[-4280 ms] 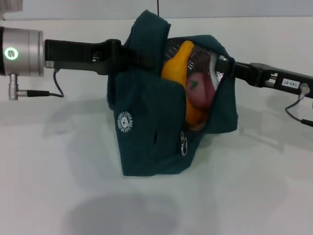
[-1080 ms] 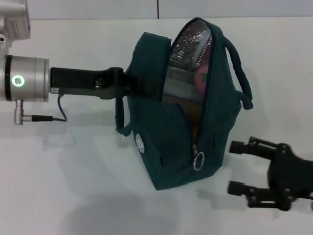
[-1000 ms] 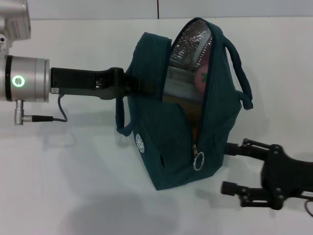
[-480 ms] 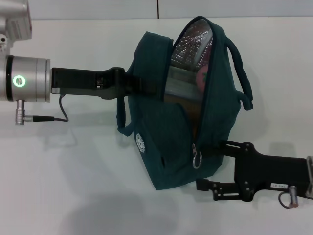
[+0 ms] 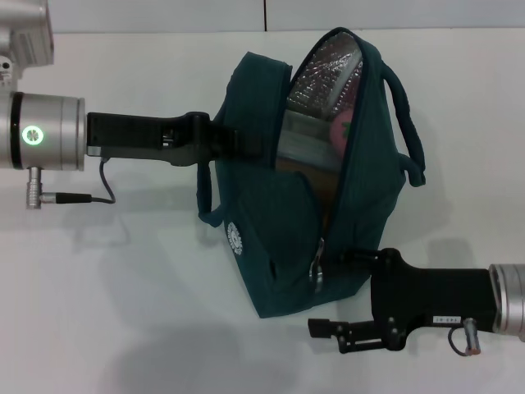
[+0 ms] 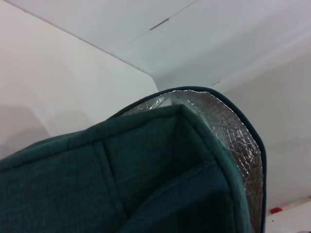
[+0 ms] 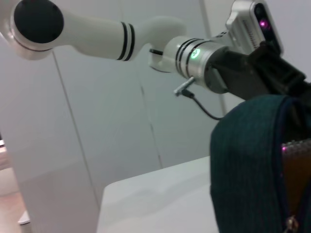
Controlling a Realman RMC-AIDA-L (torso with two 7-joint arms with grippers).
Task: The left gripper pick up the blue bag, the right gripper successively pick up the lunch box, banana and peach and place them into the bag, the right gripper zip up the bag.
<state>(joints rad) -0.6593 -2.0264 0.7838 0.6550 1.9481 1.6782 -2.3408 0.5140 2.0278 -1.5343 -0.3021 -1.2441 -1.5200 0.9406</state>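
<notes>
That blue bag (image 5: 279, 238) is floppy, so pinch the zipper ring (image 5: 316, 275) (tiny, slippery); right claw (image 5: 324, 291) sits spread beside it, left claw (image 5: 234, 141) clamped on the bag.

Head view down over the table; both wrist views close against the blue bag (image 5: 287, 230).

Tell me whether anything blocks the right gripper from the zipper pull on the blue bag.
Nothing visible does. The black two-finger right gripper is open at the ring-shaped zipper pull low on the dark teal fabric bag, upper finger beside it; contact is unclear.
</notes>
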